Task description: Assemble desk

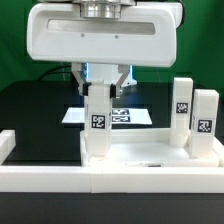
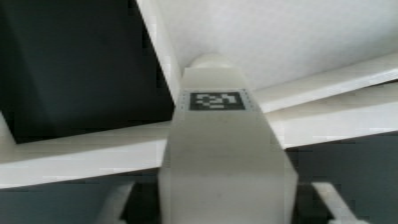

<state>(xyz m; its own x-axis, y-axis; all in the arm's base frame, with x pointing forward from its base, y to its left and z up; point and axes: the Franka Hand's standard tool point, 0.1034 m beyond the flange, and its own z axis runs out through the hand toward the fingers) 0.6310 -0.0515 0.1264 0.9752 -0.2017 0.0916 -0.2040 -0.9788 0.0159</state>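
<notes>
1. The gripper hangs over the front leg and its fingers close in on the leg's top, so no room remains directly above this leg.
2. Two more legs stand upright on the exterior view's right, close together; the gap between them is narrow.
3. Between the front leg and the right pair, the tabletop is bare, and a gripper can come down there.
4. The low white rail runs along the front and blocks a low approach from that side.
5. On the exterior view's left, the black table lies open.
6. In the wrist view, the leg fills the middle.
</notes>
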